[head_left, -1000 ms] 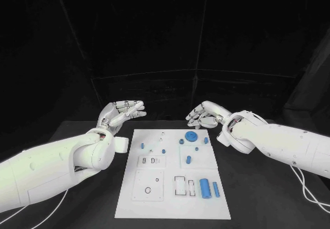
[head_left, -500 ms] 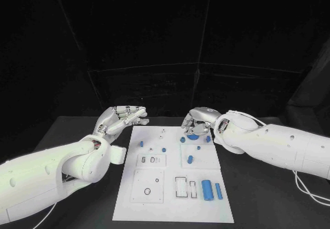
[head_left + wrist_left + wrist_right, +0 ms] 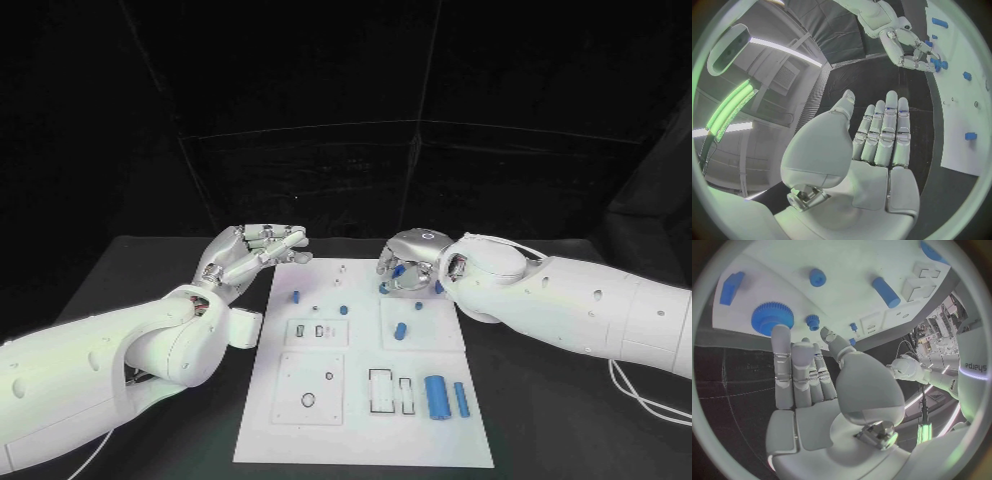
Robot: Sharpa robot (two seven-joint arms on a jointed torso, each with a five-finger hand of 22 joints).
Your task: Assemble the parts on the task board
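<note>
I have the table [image 3: 173, 420] in front of me with the white board [image 3: 368, 400] lying long-ways away from me down its middle; most blue parts sit on the board's right side, with a fat cylinder [image 3: 436, 396] and a thinner one [image 3: 462, 398] near me, both with their long axes running along the board; my right hand [image 3: 411, 262] is over the board's far right corner, palm down, fingers bent and close together, holding nothing; my left hand [image 3: 257, 248] hangs off the board's far left edge, fingers straight and close together, also empty; the thing that matters is the big gear [image 3: 772, 317]; from the right wrist it lies flat on the board right at my right fingertips [image 3: 781, 333], one of which seems to touch its rim, though I cannot tell for sure; a small gear [image 3: 812, 320] sits just beside it; the right hand is plainly the nearer one, so I judge the pickup is its job, reaching forward and down.
</note>
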